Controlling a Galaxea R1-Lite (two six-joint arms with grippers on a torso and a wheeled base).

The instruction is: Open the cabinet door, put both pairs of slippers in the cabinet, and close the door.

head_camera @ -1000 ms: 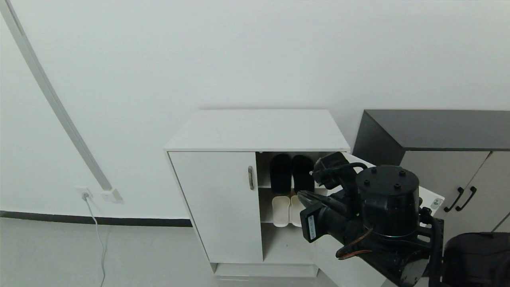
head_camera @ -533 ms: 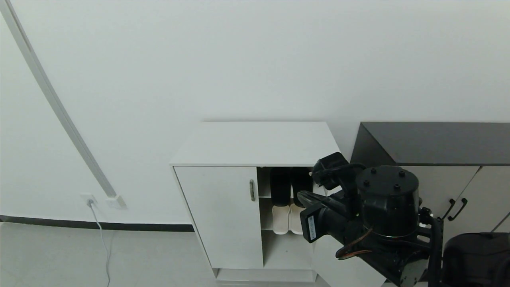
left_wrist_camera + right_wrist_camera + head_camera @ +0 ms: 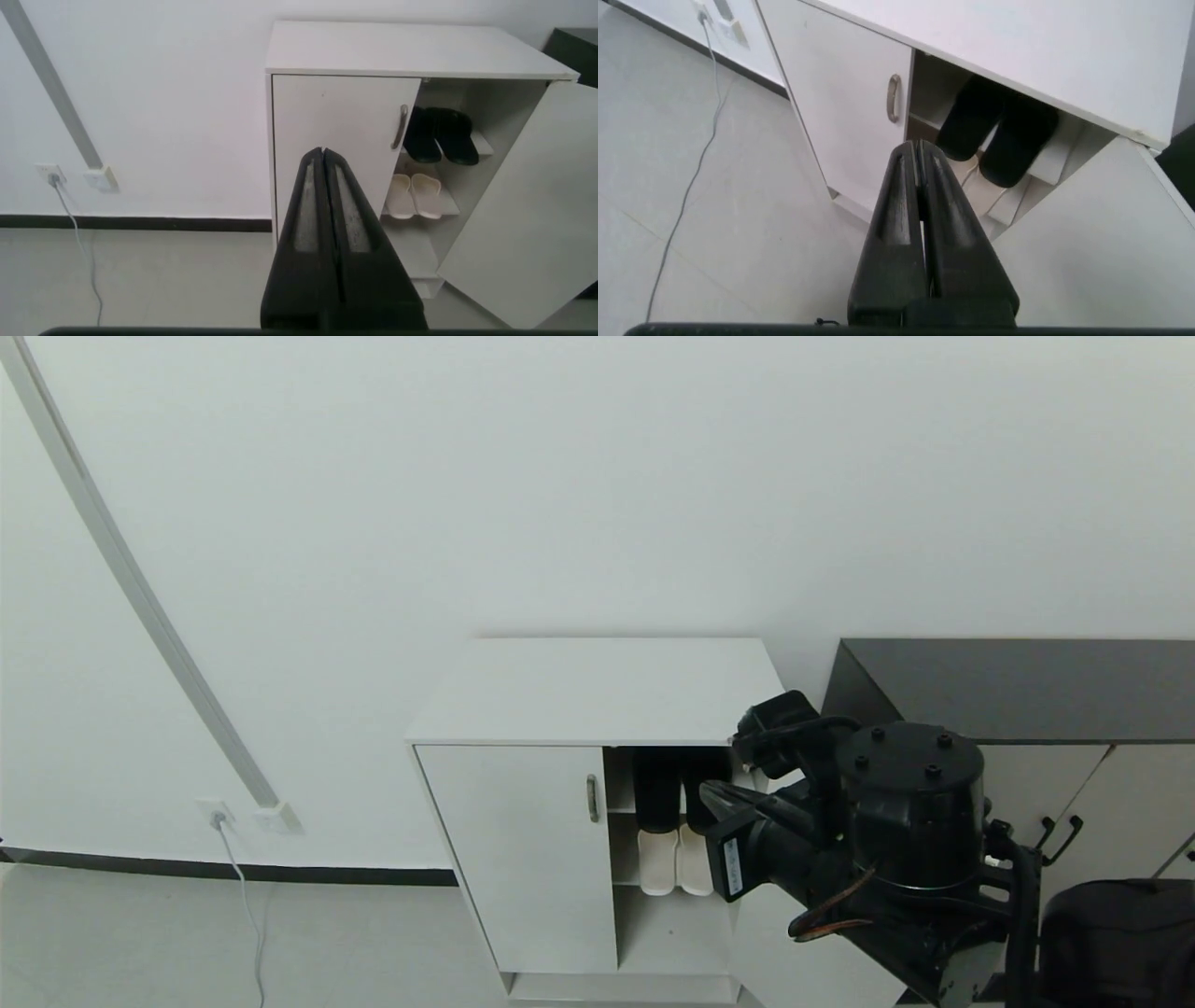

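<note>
Black slippers [image 3: 444,135] sit inside the cabinet [image 3: 402,47], well beyond our left gripper [image 3: 322,157] and right gripper [image 3: 918,149], both pressed together and empty. We see white slippers [image 3: 416,194] just below them, the right door [image 3: 528,196] swung open, the left door [image 3: 327,112] shut.

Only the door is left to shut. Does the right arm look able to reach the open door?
Not yet: the open door stands well beyond the right gripper, shut and empty, with nothing between them. The black slippers and white slippers sit inside, clear of its swing.

dark sideboard [image 3: 1018,686], wall socket [image 3: 215,815]
</note>
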